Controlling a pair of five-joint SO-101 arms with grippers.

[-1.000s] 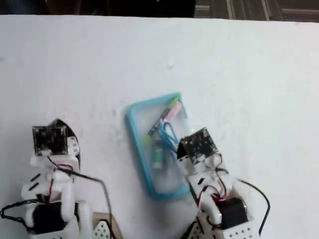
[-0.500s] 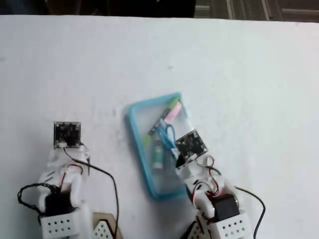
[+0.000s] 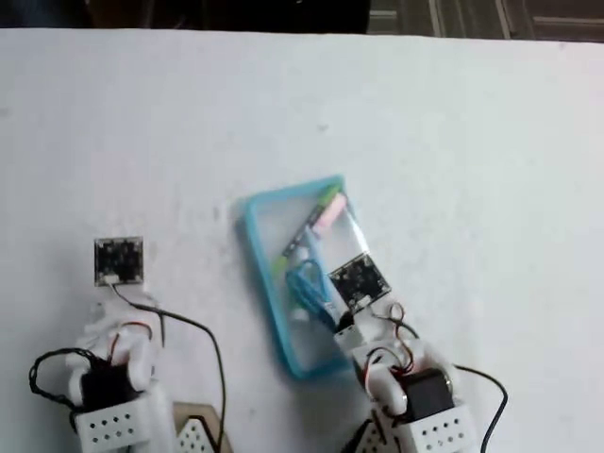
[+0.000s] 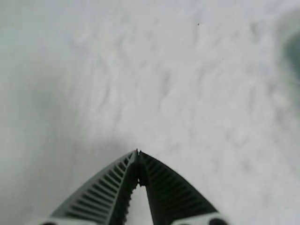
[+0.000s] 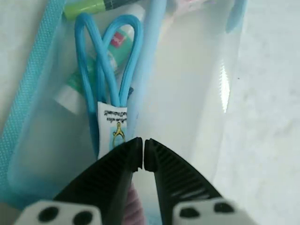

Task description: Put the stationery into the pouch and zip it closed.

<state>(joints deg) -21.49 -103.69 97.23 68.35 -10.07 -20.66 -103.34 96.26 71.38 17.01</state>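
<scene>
Left gripper [image 4: 138,155]: jaws fully closed, ribbed tips meeting at a point, nothing between them. It hangs over the bare white table [image 3: 453,142]. In the high view the left arm [image 3: 115,326] sits at the near edge of the table, well apart from the pouch.

Right gripper [image 5: 143,151]: jaws closed to a hairline slit. Nothing is visible between the tips; whether something thin is pinched there, cannot tell. The tips sit over the clear face of the pouch [image 5: 187,93], just beside a white tag [image 5: 111,119] with a small gold clasp [image 5: 118,134] on it. The tag hangs on a blue cord loop [image 5: 101,70]. In the high view the right arm [image 3: 392,363] leans over the near end of the pouch.

Pouch [image 3: 267,283]: clear, blue woven trim, lying flat near mid-table, long axis tilted, far end toward the left.

Contents seen through the clear wall:
- green-and-white tube [image 5: 70,93], under the cord loop
- green marker [image 5: 89,7]
- pink item [image 3: 327,215], at the far end
- dark pen [image 3: 300,236], lying diagonally

Zipper state: cannot tell.
</scene>
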